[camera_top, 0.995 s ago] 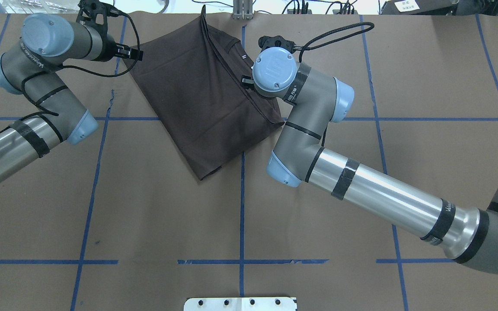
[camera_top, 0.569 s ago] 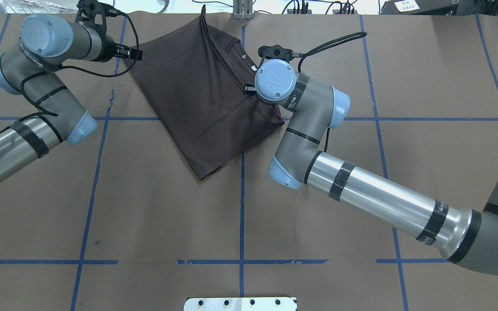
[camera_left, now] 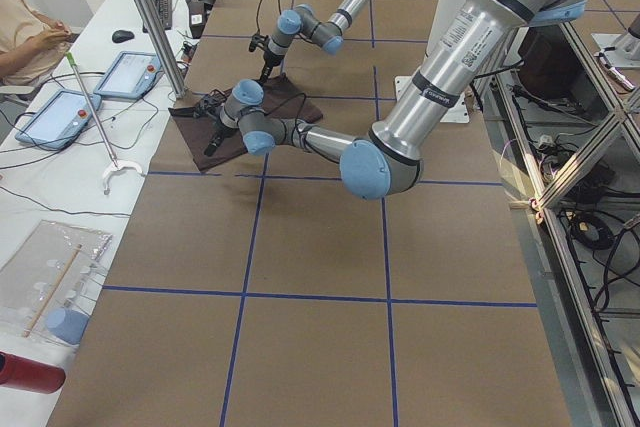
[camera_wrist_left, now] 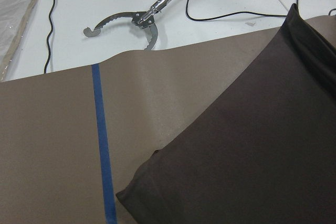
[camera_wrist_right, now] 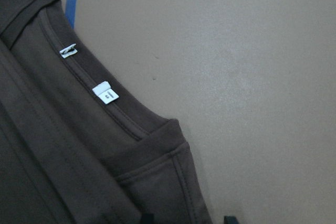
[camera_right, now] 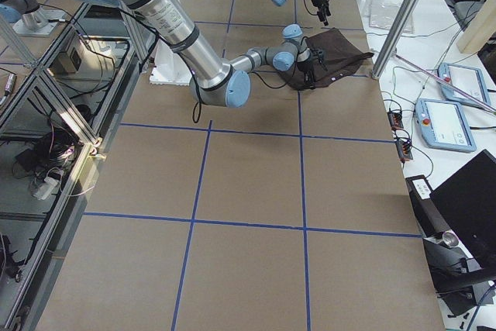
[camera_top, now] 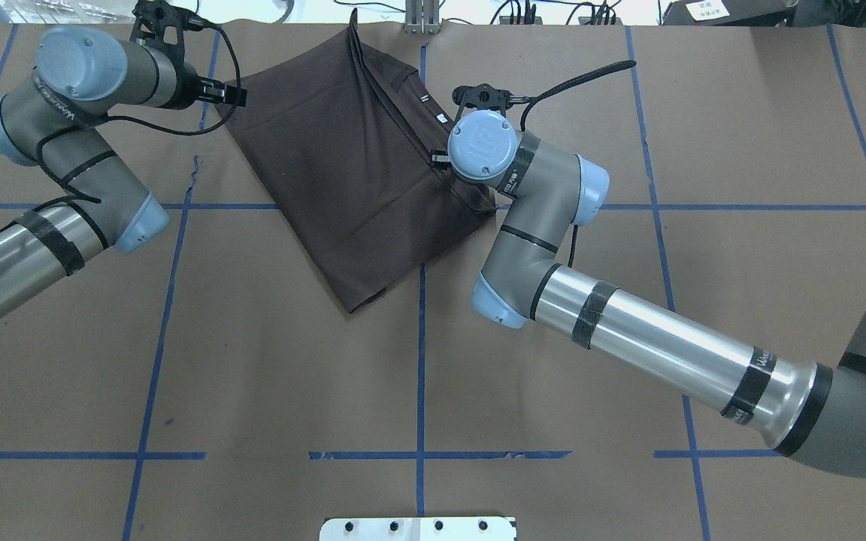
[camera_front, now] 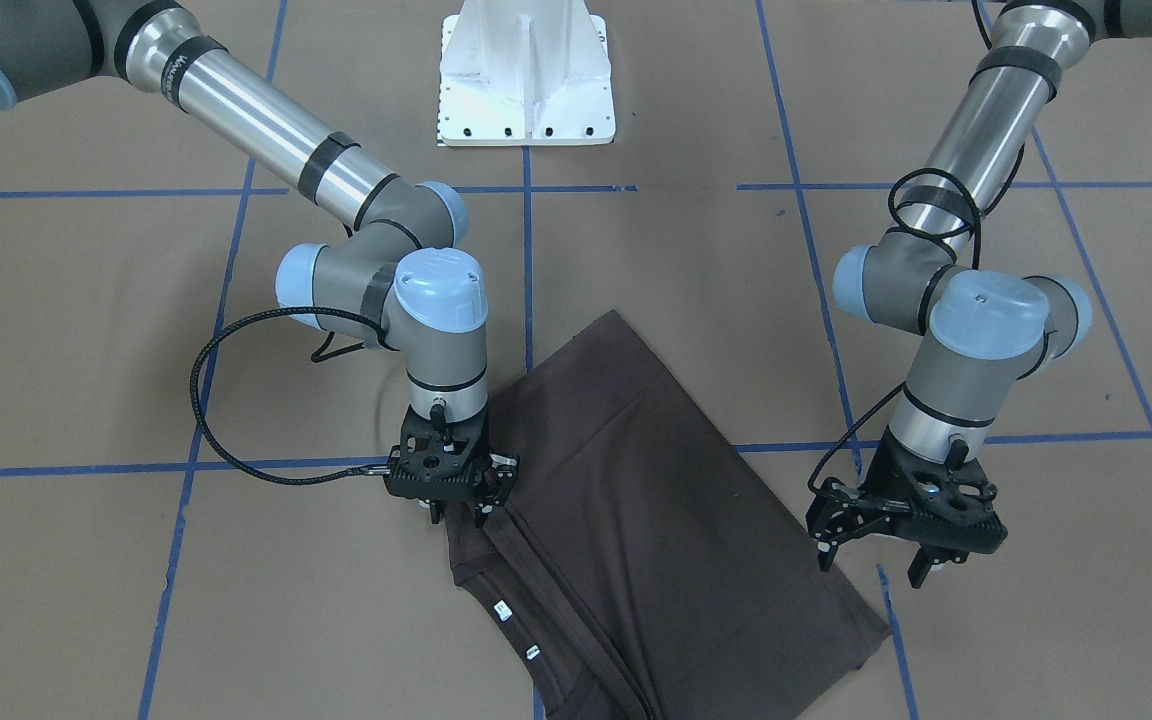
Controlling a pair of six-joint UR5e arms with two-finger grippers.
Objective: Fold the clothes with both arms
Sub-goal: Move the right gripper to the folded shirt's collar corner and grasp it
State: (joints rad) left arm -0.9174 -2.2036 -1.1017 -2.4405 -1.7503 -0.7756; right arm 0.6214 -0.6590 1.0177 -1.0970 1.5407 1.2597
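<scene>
The clothes are one dark brown T-shirt [camera_top: 350, 165], folded and lying skewed at the table's far middle, with its collar and white labels [camera_wrist_right: 105, 94] on the edge toward my right arm. My right gripper [camera_front: 457, 518] points down at a slant over that edge below the collar. It is half open and closing, and its fingertips [camera_wrist_right: 148, 219] straddle the shirt's edge. My left gripper [camera_front: 871, 567] hovers wide open just above the shirt's [camera_front: 656, 520] opposite corner and holds nothing. The left wrist view shows that corner [camera_wrist_left: 157, 182] of the shirt on the paper.
Brown paper with blue tape lines [camera_top: 420, 361] covers the table. The white pedestal base [camera_front: 526, 75] stands at the robot's side. Beyond the far edge lie a metal reacher tool [camera_wrist_left: 142, 19], cables and tablets [camera_left: 60, 117]. A person's arm [camera_left: 30, 37] shows there.
My right wrist has shifted a little toward the robot along the shirt's collar edge. The left arm and the shirt have hardly moved.
</scene>
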